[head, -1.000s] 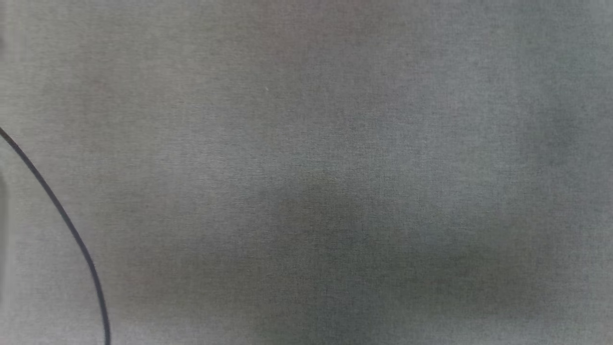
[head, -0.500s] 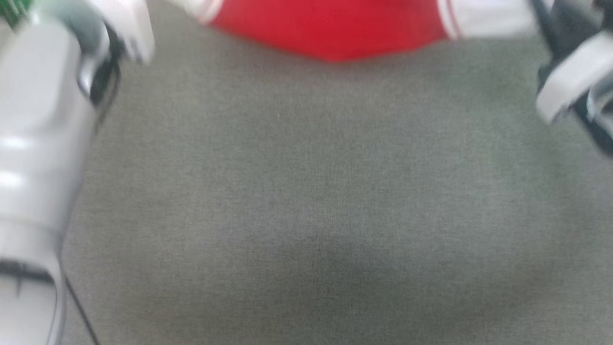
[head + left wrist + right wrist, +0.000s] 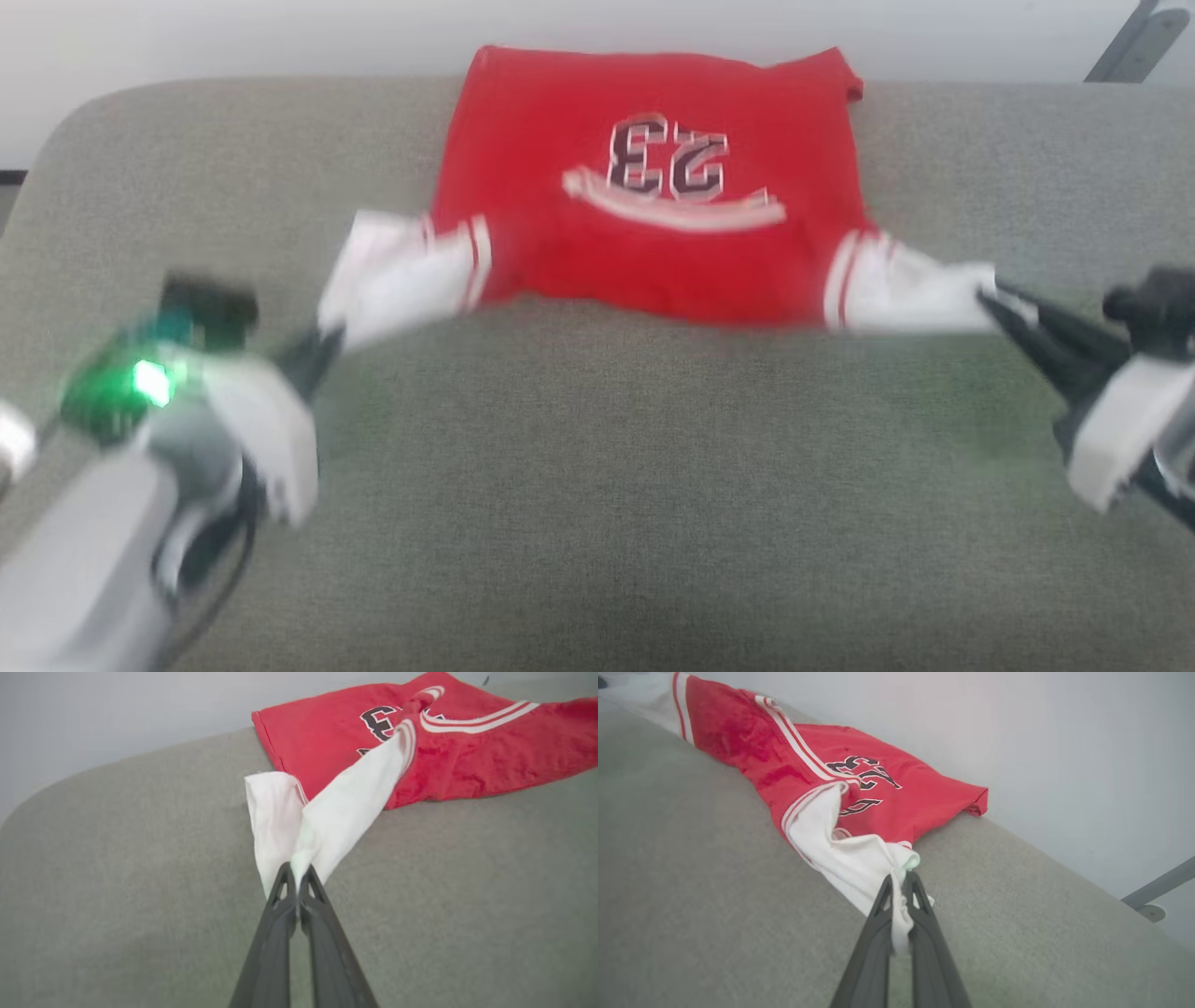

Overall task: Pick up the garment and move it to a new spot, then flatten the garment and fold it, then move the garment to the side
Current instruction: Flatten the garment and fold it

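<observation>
The red garment [image 3: 644,187] with its dark "23" lies spread on the far middle of the grey table [image 3: 597,485], its far hem at the back edge. My left gripper [image 3: 322,341] is shut on the white left sleeve [image 3: 392,275] and holds it slightly lifted. In the left wrist view the left gripper [image 3: 295,873] pinches bunched white sleeve cloth [image 3: 327,816]. My right gripper [image 3: 994,303] is shut on the white right sleeve [image 3: 906,285]. From the right wrist, the right gripper [image 3: 900,882] clamps that sleeve [image 3: 845,858], with the garment [image 3: 878,788] beyond.
The grey cloth-covered table has a rounded far left corner [image 3: 84,112] and ends at a pale wall [image 3: 280,37]. A grey metal strut [image 3: 1130,42] stands at the far right behind the table. Bare cloth spans the near half of the table.
The head camera has tilted up from bare table cloth to the whole garment. Both arms have come into view, stretched out to the sleeves.
</observation>
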